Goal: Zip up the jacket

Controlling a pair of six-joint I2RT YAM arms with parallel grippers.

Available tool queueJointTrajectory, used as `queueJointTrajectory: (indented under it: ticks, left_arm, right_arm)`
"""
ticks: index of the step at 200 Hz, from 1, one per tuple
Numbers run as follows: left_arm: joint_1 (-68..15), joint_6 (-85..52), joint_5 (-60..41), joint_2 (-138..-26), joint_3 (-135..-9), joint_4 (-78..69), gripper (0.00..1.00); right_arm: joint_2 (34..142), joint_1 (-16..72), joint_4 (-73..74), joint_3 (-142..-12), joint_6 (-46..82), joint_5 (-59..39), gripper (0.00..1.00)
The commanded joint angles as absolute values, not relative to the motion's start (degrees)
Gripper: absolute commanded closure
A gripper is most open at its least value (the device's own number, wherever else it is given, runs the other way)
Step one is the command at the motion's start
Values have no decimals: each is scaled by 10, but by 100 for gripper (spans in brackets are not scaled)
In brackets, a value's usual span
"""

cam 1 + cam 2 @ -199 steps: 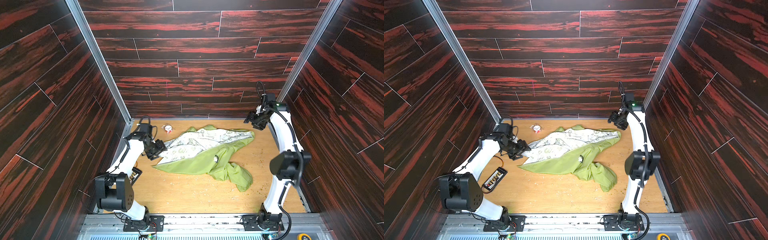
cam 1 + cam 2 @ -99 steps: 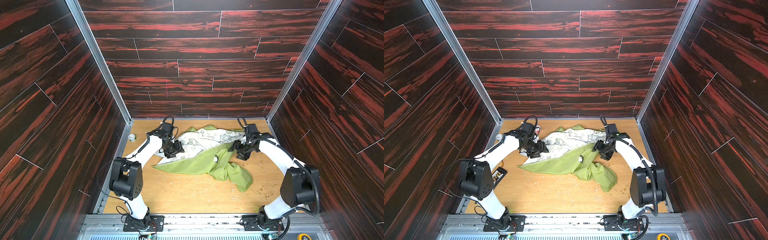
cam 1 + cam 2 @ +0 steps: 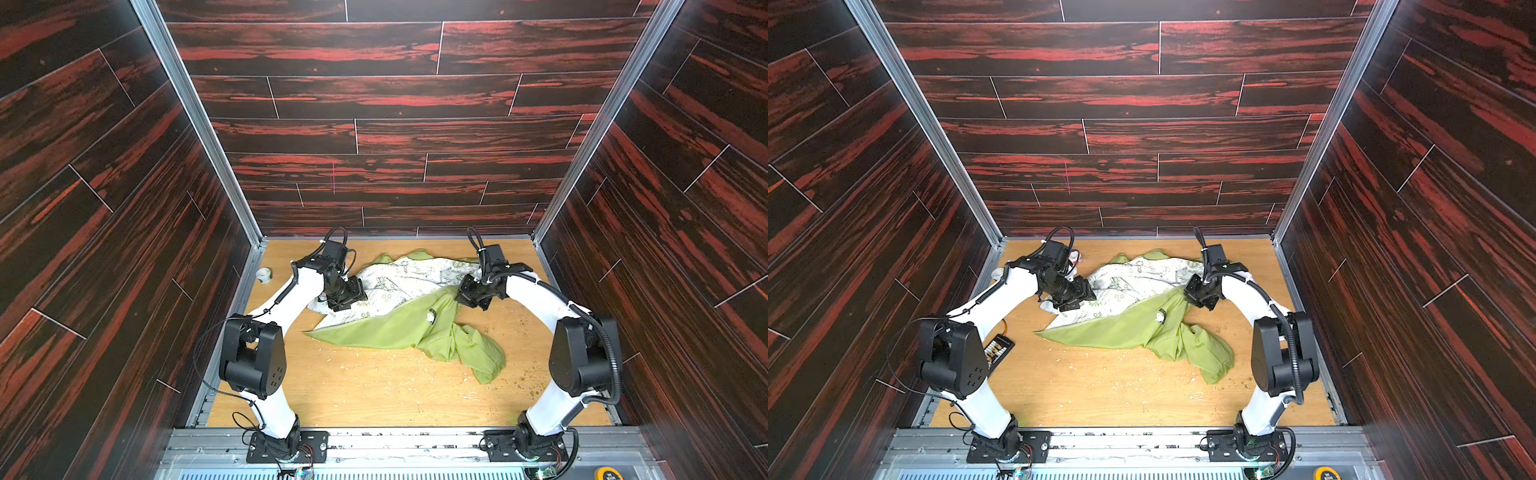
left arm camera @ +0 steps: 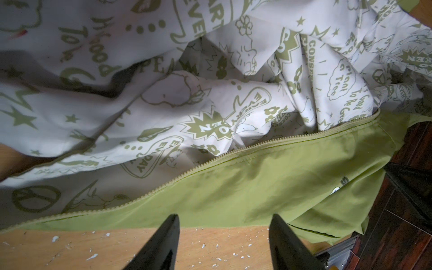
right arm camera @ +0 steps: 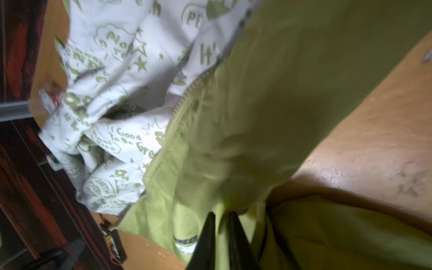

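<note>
The jacket [image 3: 386, 334] is seen as thin, matt green cloth, softly creased, and its lining [image 3: 399, 278] as smooth pale cloth printed in dull green. The zipper [image 4: 233, 153] teeth are taken to be plastic, though this is not clearly shown. The table [image 3: 374, 395] is formed of matt, scuffed wood-grain board. The walls [image 3: 374, 99] are clad in faintly shiny wood-look panels, framed by brushed metal posts [image 3: 197, 120]. At the lower edge of the left wrist view, the fingers [image 4: 161, 243] of the left gripper [image 4: 225, 217] are shown in smooth, slightly glossy black plastic.
</note>
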State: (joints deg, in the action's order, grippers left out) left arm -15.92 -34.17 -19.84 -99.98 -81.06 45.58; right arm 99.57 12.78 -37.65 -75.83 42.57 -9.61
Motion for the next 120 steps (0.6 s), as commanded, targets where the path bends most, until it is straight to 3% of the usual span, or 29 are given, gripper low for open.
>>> queueJointTrajectory:
  ticks: [1,67,120]
  left_arm:
    - [-158,-330,-183,-967,-799,472,37]
    - [-156,-328,-187,-975,-806,472,36]
    - [-156,-320,-207,-997,-814,476,36]
  right_arm:
    - [1007,106,-419,-784,401,-68,100]
    - [969,1,-463,-784,333,-53,100]
    - [1032,-53,-522,-911,283,-44,100]
